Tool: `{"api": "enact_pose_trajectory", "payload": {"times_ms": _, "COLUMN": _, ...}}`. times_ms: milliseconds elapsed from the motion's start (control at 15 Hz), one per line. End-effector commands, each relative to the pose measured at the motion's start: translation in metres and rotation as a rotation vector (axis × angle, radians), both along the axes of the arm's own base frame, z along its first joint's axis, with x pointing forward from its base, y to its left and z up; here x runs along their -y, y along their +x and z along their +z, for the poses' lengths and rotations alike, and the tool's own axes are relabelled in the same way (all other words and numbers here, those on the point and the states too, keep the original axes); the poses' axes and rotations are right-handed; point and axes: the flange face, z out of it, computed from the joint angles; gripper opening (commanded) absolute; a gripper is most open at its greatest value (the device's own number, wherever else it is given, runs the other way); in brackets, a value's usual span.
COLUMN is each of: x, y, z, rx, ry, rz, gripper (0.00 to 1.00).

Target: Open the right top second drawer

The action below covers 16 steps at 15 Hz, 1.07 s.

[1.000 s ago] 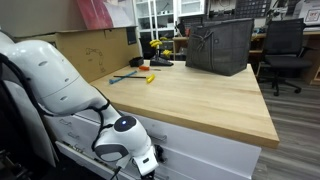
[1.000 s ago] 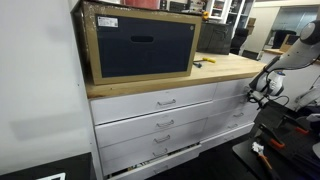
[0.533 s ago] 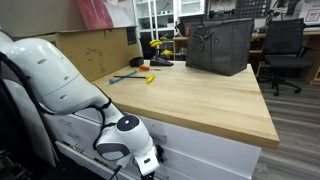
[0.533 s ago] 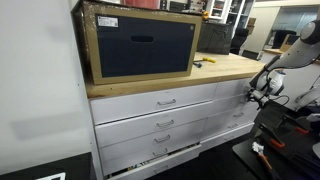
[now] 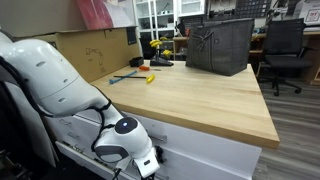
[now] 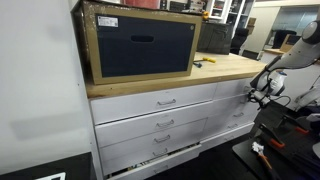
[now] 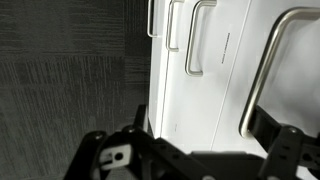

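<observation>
In the wrist view a white drawer front [image 7: 215, 90] with a curved silver bar handle [image 7: 262, 80] is at the right of the picture; it is shut. My gripper [image 7: 195, 152] is open right at it, and the handle's near end lies just inside the right finger, not clamped. I cannot tell which row this front is. In an exterior view the gripper [image 6: 258, 93] is at the upper drawers at the cabinet's far end. In the other exterior view the white wrist [image 5: 128, 140] hangs in front of the drawers below the wooden top; the fingers are hidden there.
Further white drawer fronts with silver handles [image 7: 198, 40] lie beside, all shut but a low one. Dark floor [image 7: 60, 80] is below. The wooden bench top [image 5: 190, 95] carries a dark bag [image 5: 220, 45], tools [image 5: 135, 76] and a large framed box [image 6: 140, 42]. An office chair [image 5: 285, 50] stands behind.
</observation>
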Motion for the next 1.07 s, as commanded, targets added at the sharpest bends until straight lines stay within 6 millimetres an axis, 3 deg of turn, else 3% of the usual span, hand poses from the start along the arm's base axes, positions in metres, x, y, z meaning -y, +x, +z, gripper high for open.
{"api": "enact_pose_trajectory", "payload": {"times_ms": 0, "x": 0.007, "y": -0.060, "z": -0.036, "rx": -0.095, "ry": -0.014, "rz": 0.071, "gripper": 1.00}}
{"api": "enact_pose_trajectory", "payload": {"times_ms": 467, "x": 0.001, "y": -0.088, "z": -0.016, "rx": -0.079, "ry": -0.034, "rz": 0.099, "gripper": 1.00}}
{"api": "enact_pose_trajectory", "payload": {"times_ms": 800, "x": -0.012, "y": -0.106, "z": 0.030, "rx": -0.017, "ry": -0.083, "rz": 0.106, "gripper": 1.00}}
{"api": "enact_pose_trajectory", "payload": {"times_ms": 1000, "x": -0.019, "y": -0.105, "z": 0.054, "rx": 0.109, "ry": -0.182, "rz": 0.144, "gripper": 1.00}}
